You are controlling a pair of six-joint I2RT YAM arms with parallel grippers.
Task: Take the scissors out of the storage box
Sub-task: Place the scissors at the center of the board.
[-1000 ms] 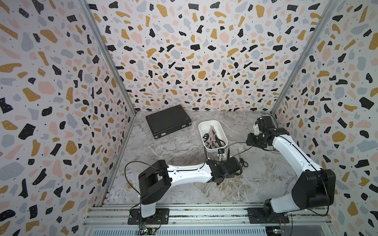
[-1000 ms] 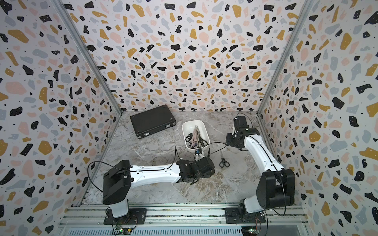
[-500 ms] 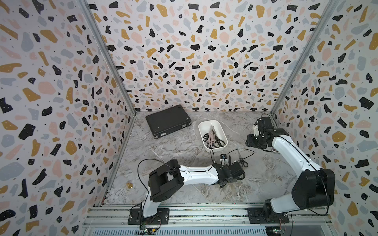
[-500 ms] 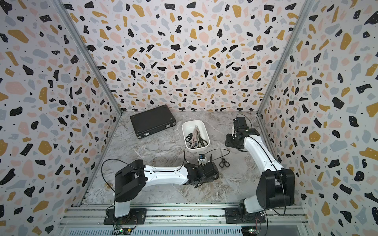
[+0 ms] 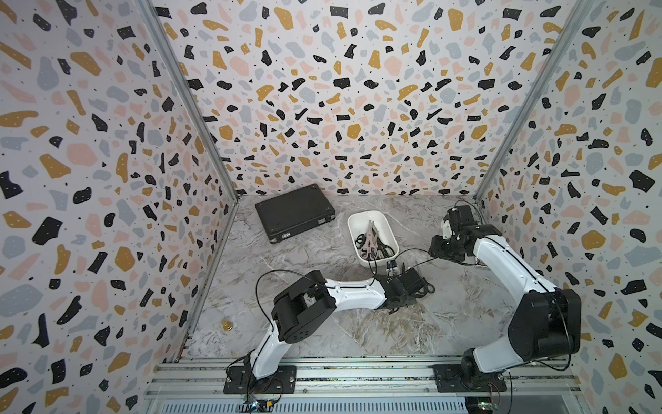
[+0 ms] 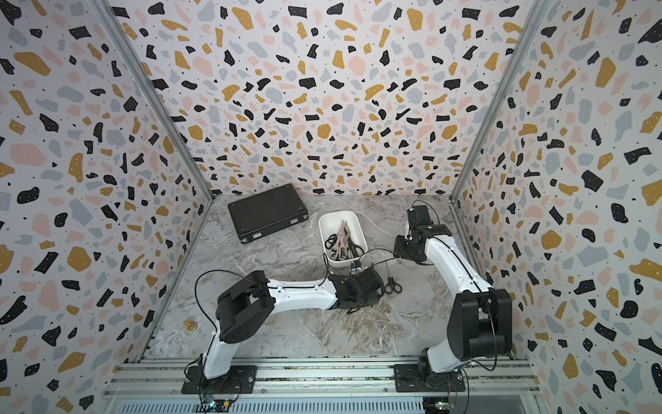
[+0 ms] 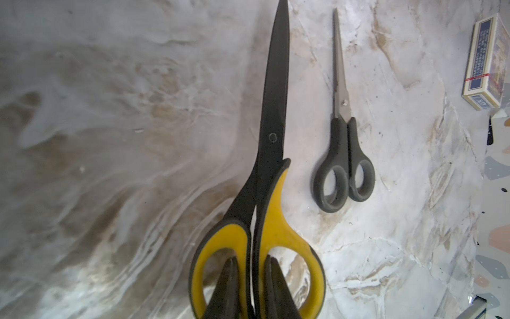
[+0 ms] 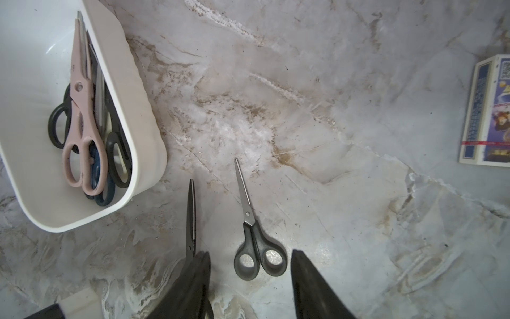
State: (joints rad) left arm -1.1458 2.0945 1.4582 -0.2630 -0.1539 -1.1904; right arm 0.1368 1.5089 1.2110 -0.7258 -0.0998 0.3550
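While the storage box [image 5: 372, 218] keeps several scissors [image 5: 372, 242] at twelve o'clock from the left tool [image 5: 412, 286] in both top views, that arm is low on the worktop [image 5: 322, 261]. The left wrist view shows its tool clamped on the yellow-and-black scissors [image 7: 271, 154], blades running away, the grey scissors [image 7: 343, 154] parallel at three o'clock. The right wrist view shows the right tool [image 8: 249, 287] apart, empty, over them.

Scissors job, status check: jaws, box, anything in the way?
Left gripper shut on yellow-and-black scissors. Right gripper open, empty. Small grey scissors out on table; more inside storage box. Nothing blocking.
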